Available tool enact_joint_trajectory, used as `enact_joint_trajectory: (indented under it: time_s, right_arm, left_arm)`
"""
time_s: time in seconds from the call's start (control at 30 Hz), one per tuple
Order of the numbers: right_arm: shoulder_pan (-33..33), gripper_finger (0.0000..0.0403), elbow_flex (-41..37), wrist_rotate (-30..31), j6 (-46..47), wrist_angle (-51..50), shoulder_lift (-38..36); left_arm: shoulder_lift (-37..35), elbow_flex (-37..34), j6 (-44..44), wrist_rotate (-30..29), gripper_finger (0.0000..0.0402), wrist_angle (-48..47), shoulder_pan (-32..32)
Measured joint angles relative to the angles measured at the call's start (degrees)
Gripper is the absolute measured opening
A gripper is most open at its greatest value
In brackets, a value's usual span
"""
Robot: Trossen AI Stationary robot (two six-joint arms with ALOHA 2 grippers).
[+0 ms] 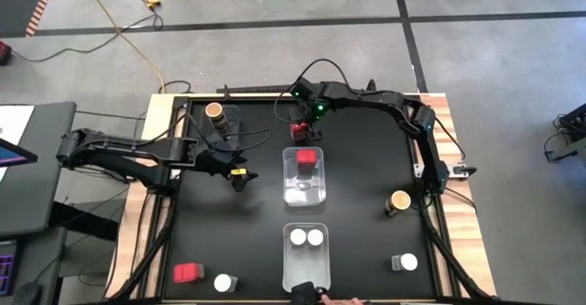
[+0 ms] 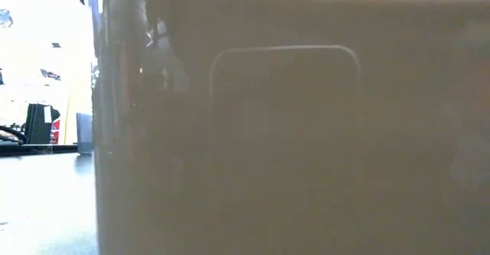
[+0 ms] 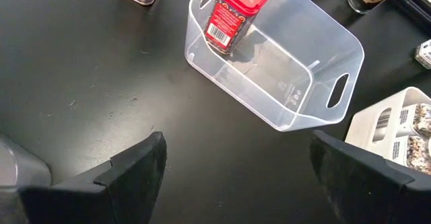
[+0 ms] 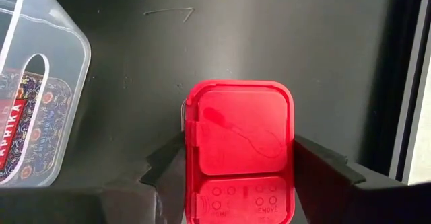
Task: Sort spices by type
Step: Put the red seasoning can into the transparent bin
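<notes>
My right gripper (image 1: pixel 300 125) is at the table's far middle, shut on a red boxy spice container (image 4: pixel 239 133), seen lid-up in the right wrist view. My left gripper (image 1: pixel 240 179) is open over bare table, left of the middle clear tub (image 1: pixel 304 190). That tub holds another red spice box (image 3: pixel 232 15), standing upright. The near clear tub (image 1: pixel 305 259) holds two white-lidded jars (image 1: pixel 307 237). Brown-topped jars stand at the far left (image 1: pixel 215 112) and at the right (image 1: pixel 398 201). A red box (image 1: pixel 188 273) and white-lidded jars (image 1: pixel 222 283) (image 1: pixel 405 263) stand near the front edge. My right gripper pinches the red spice box between its two fingers, one finger (image 4: pixel 165 167) against each long side just under the lid (image 4: pixel 202 150). The fingers come from above, pointing down. The box stays upright with its lid facing up; whether its base is on the table I cannot tell.
The near tub's pale wall (image 2: pixel 291 132) fills most of the low view. Bare black table lies left and right of the middle tub. The raised table frame (image 1: pixel 430 149) runs along the right side by the right arm's base.
</notes>
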Motion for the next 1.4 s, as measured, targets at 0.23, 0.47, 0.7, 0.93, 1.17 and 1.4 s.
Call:
enact_joint_trajectory:
  time_s: [0.23,0.47,0.7,0.93,1.17,1.4]
  right_arm:
    - [-0.9,0.0241,2.1,0.0,6.0,-1.4,-0.2]
    - [-2.5,0.0241,9.7,0.8,13.8,-11.2,-1.9]
    - [-0.9,0.0241,11.7,2.7,17.9,-17.2,-9.8]
    - [6.5,0.0240,11.7,6.6,26.3,-22.6,-19.3]
    - [16.8,0.0240,11.5,8.9,35.6,-25.4,-21.8]
    - [22.5,0.0240,3.0,9.3,42.0,-20.2,-21.4]
  left_arm:
    - [0.0,0.0,0.0,0.0,0.0348,0.0,0.0]
    - [0.0,0.0,0.0,0.0,0.0348,0.0,0.0]
    - [0.0,0.0,2.9,0.0,0.0348,0.0,0.0]
    - [0.0,0.0,10.2,0.4,0.0348,0.0,0.0]
    - [0.0,0.0,18.9,2.0,0.0348,0.0,0.0]
    - [0.0,0.0,21.9,5.3,0.0348,-0.6,0.0]
